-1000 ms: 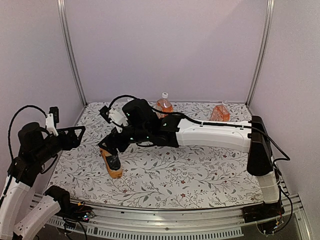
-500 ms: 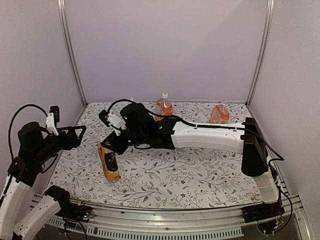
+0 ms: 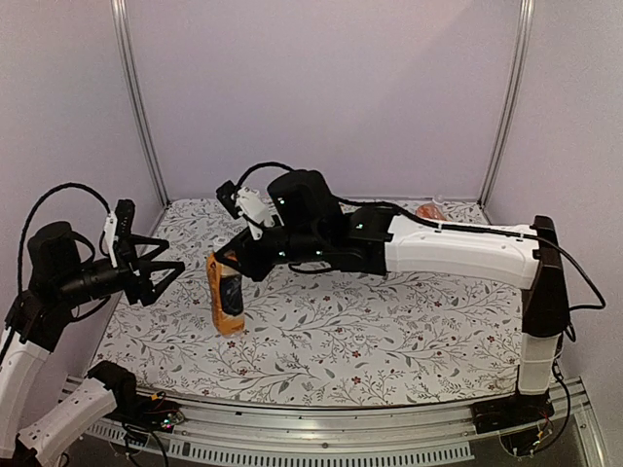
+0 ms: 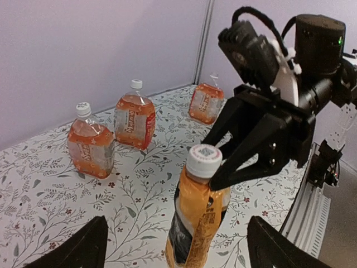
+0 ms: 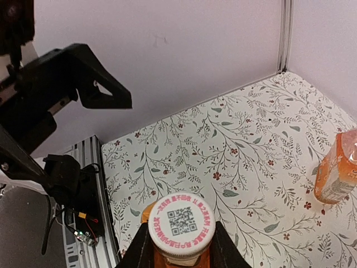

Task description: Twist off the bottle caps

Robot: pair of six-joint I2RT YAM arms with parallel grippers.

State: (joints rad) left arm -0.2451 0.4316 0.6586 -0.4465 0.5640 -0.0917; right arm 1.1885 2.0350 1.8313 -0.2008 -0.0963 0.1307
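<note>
Bottle cap (image 4: 203,160), white, tops the black-labelled bottle (image 3: 225,297), which is tilted near the worktop's (image 3: 389,341) left edge. Reaching across from the right, the right arm (image 3: 458,255) has its right gripper (image 3: 230,265) clamped on the bottle's neck. Opposite, the left gripper (image 3: 164,280) faces it, fingers spread.

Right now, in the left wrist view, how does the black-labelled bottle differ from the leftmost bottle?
The black-labelled bottle leans, neck clamped in the jaws of the right gripper; the leftmost bottle stands upright, untouched. The black-labelled bottle looks slim, dark-labelled; the leftmost bottle squat, orange-labelled. Both have white caps on.
</note>
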